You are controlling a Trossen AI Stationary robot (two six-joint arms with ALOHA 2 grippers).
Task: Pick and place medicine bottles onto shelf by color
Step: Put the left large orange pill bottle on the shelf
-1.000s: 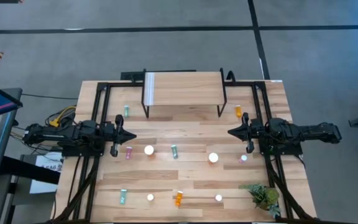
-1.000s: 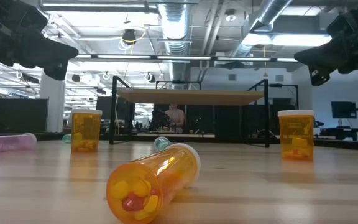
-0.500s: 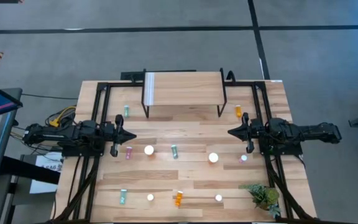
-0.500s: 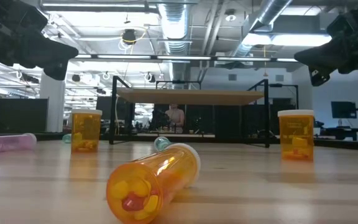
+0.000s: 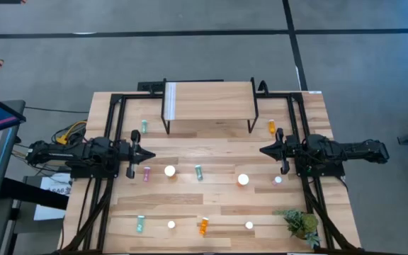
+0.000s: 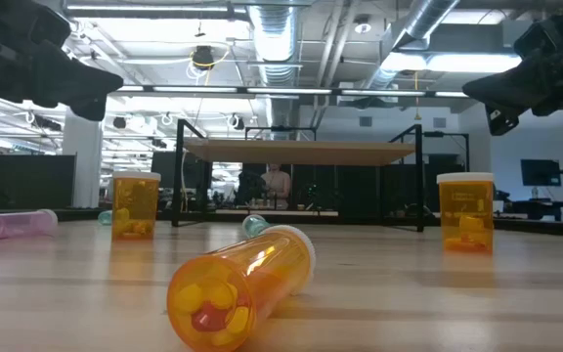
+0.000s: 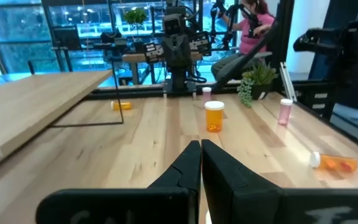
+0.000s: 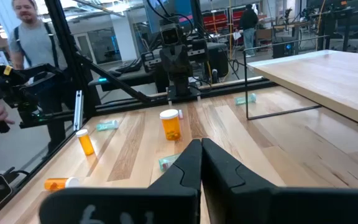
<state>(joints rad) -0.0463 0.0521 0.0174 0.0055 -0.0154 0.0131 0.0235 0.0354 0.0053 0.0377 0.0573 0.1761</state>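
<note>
Left end effector [image 5: 149, 153] hovering above bench [image 5: 211, 205], fingers pressed together, gripping nothing. Right end effector [image 5: 263, 150] mirroring it on opposite side, also pressed together, empty. Bottles lying scattered, none on shelf [image 5: 210, 100] yet. Pink bottle [image 5: 146, 173] lying just beside left end effector, toward near edge, long axis running front-to-back; left arm nearer. Orange bottle [image 5: 271, 127] sitting nearer right end effector, beside shelf.

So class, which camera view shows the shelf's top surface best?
The high view: it looks straight down on the whole bare top of the shelf. The low view shows only its underside and legs; each wrist view shows just part of the top.
</note>
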